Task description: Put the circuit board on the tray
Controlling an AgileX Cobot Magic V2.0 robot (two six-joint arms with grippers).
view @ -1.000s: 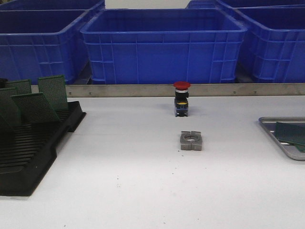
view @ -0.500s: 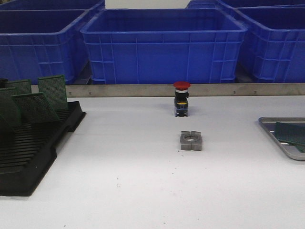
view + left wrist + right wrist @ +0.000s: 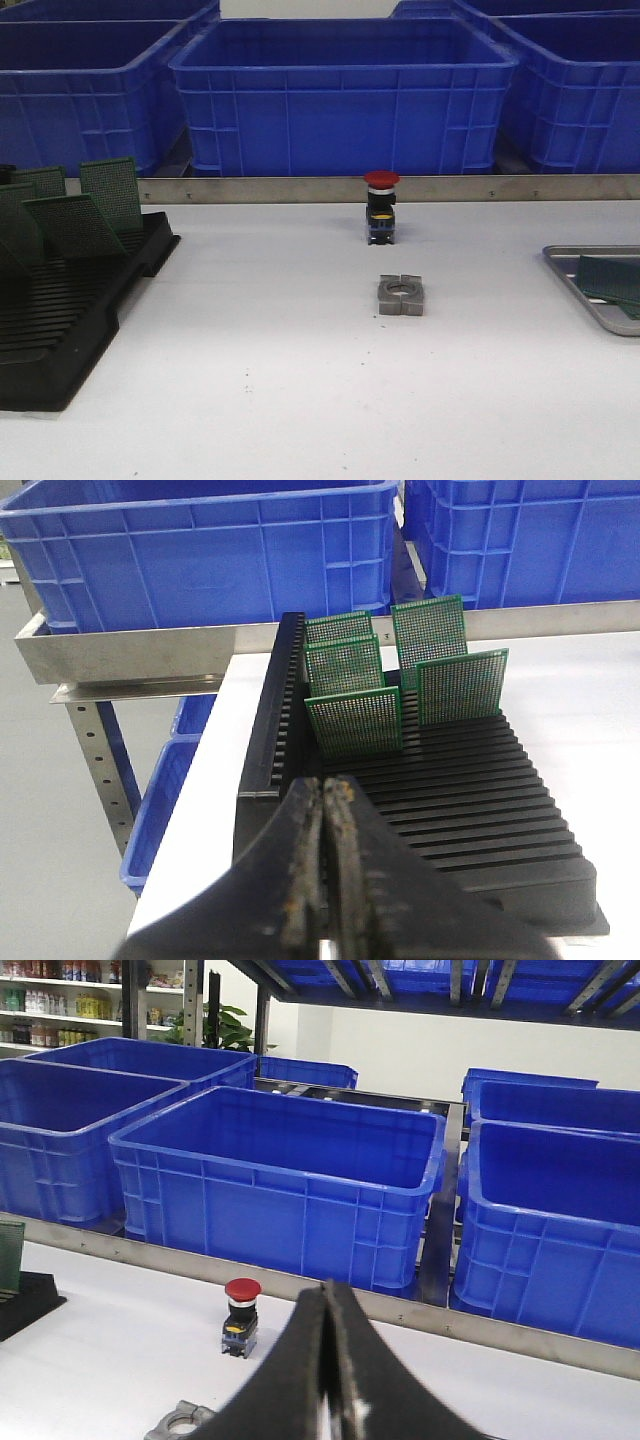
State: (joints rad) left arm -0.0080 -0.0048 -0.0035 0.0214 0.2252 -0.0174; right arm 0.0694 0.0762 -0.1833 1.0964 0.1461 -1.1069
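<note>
Front view: no readable writing. Green perforated circuit board (image 3: 612,279) lies in shallow silver-grey metal tray (image 3: 562,268) at table's right edge.
Left wrist: left gripper (image 3: 324,798) closed, empty, above black slotted plastic rack (image 3: 470,810).
Right wrist: right gripper (image 3: 325,1295) closed, empty; tray unseen.

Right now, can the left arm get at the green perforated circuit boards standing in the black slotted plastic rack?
Probably yes. The left gripper, jaws shut, faces the black slotted plastic rack, and nothing lies between it and the green perforated circuit boards. The jaws would have to open first.
</note>
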